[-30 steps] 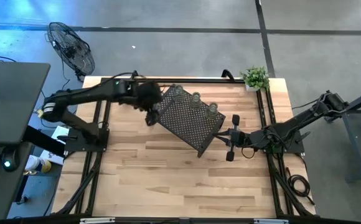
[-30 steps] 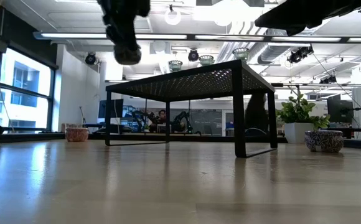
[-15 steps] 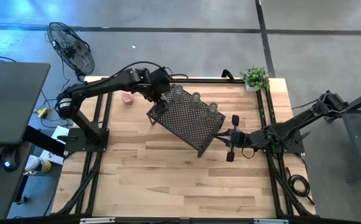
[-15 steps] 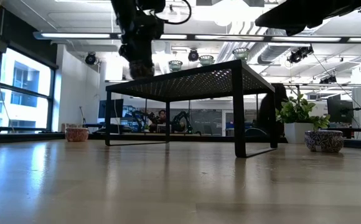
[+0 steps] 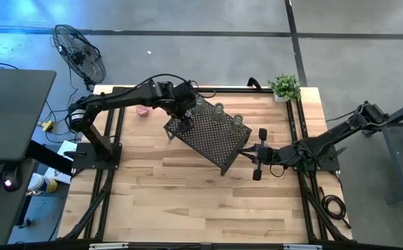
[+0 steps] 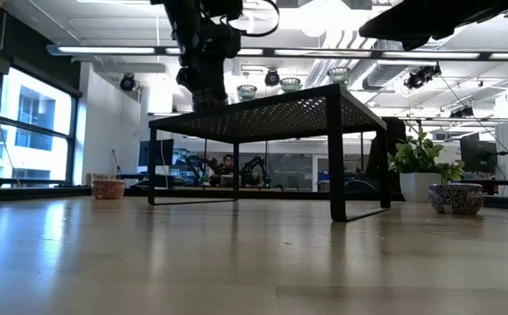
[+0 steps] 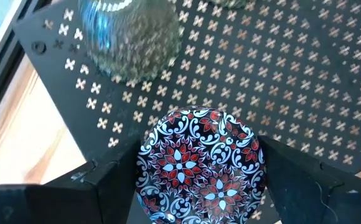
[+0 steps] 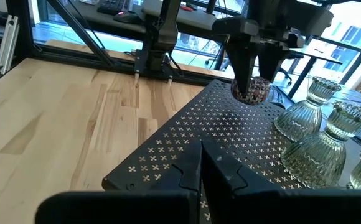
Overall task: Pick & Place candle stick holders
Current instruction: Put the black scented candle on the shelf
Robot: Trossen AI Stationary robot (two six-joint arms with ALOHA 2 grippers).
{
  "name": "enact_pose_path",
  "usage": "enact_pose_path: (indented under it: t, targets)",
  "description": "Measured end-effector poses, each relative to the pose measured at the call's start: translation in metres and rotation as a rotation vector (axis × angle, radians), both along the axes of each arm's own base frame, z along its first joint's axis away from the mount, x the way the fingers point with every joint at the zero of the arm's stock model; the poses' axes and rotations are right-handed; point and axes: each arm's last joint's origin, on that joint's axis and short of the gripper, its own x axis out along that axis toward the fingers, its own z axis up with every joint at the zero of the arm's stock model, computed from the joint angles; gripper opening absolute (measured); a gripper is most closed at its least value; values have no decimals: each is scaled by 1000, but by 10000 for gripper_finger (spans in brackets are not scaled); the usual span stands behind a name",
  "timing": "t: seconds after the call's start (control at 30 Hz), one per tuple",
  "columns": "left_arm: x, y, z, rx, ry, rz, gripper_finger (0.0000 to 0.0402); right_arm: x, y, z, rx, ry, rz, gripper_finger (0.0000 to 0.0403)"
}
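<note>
Left arm now over rack – holder held

Three clear glass holders (ribbed), two patterned cups, one rack.

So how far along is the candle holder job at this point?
Three clear glass holders stand on the black rack. The left gripper holds a patterned holder at the rack's corner, not yet released. A pink holder waits on the table beyond; the right gripper idles shut beside the rack.
</note>
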Motion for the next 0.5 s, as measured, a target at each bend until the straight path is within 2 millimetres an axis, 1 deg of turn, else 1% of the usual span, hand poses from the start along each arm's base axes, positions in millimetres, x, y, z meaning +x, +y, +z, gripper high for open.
enact_pose_path:
  t: [0.2,0.5]
  targets:
    - [9,1,-12,-27,23,-13,285,0,0,0,0,0,0,1]
    - [11,0,-13,-37,16,-22,288,0,0,0,2,4,10,1]
